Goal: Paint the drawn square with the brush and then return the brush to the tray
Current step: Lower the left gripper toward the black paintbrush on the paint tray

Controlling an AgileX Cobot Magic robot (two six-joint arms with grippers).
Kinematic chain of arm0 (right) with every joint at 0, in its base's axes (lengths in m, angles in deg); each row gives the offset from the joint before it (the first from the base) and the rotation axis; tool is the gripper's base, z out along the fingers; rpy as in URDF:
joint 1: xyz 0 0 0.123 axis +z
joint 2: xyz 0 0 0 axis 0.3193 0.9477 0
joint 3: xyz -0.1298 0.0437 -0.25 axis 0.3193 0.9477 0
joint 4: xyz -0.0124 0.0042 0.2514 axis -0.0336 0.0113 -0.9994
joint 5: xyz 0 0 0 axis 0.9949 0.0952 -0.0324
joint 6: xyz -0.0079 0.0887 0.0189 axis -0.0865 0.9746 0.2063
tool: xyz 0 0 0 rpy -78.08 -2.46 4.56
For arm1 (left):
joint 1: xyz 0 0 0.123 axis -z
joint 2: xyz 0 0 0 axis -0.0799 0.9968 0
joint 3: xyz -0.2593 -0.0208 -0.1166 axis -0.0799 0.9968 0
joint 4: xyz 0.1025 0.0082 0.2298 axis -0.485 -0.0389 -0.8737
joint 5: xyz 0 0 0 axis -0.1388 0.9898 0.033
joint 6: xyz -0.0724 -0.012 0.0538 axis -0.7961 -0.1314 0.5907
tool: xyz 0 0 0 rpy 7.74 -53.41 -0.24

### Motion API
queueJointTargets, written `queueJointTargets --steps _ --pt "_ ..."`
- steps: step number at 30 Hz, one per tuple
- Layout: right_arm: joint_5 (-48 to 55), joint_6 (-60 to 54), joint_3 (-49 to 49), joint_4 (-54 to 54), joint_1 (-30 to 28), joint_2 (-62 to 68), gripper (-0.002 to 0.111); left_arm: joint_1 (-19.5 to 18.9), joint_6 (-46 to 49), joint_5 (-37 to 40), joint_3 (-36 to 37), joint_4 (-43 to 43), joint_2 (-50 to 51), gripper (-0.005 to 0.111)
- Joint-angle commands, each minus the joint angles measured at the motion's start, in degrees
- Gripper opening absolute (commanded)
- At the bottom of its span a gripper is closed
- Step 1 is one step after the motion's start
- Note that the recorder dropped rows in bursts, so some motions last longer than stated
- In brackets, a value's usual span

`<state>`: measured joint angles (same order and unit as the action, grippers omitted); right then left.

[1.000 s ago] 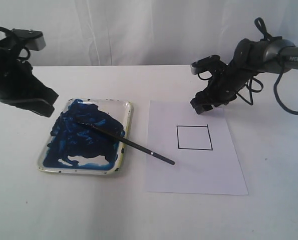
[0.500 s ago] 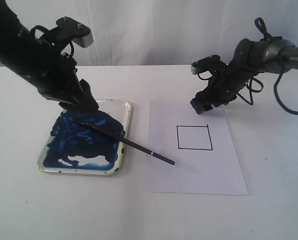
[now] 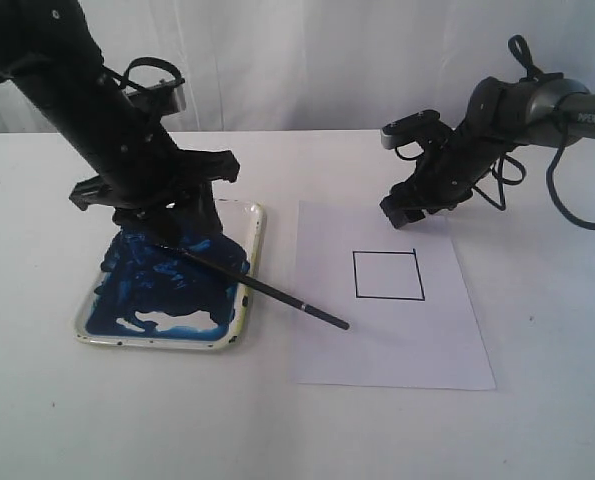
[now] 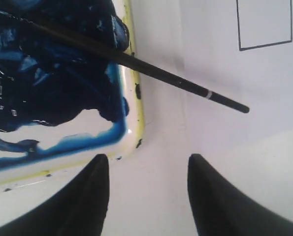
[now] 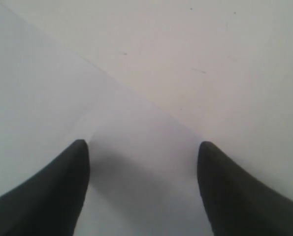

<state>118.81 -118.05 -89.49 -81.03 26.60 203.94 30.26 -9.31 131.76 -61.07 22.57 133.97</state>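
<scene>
The brush (image 3: 249, 285) lies slanted, its tip in the blue paint of the tray (image 3: 254, 232) and its handle end resting on the white paper. Its pale band (image 4: 209, 94) shows in the left wrist view. The drawn square (image 3: 388, 275) is blank inside. My left gripper (image 3: 177, 222) hangs open over the back of the tray, just above the brush's tip end and holding nothing. In its wrist view the left gripper (image 4: 146, 164) stands apart from the brush (image 4: 151, 69). My right gripper (image 3: 409, 212) is open and empty over the paper's far edge, behind the square.
The paper sheet (image 3: 377, 340) lies to the right of the tray on a white table (image 3: 277, 430). A white curtain hangs behind. In the right wrist view only the paper (image 5: 38, 98) and the bare table (image 5: 210, 59) appear beyond the right gripper (image 5: 142, 145).
My left arm has swung in from the far left and come down over the back of the tray. The brush, the tray and the right arm have not moved.
</scene>
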Motion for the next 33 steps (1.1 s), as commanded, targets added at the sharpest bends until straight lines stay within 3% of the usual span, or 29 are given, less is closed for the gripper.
queueJointTargets --steps 1,11,25,29,33 --pt "1.19 -0.71 0.21 0.89 -0.04 1.54 0.060 0.42 -0.60 2.32 -2.54 7.49 2.87 0.054" --pt "1.19 -0.71 0.21 0.79 -0.04 1.63 0.060 3.77 -9.94 6.15 -10.76 8.96 9.55 0.054" --pt "1.19 -0.71 0.21 0.17 -0.04 1.63 0.060 4.25 -7.89 8.07 -12.93 12.53 12.95 0.054" --pt "1.19 -0.42 0.21 0.11 -0.04 1.63 0.060 4.25 -3.54 7.82 -12.18 4.91 13.34 0.054" --pt "1.60 -0.42 0.21 -0.03 -0.04 1.66 0.060 4.36 -18.23 7.75 -11.42 6.02 13.34 0.054"
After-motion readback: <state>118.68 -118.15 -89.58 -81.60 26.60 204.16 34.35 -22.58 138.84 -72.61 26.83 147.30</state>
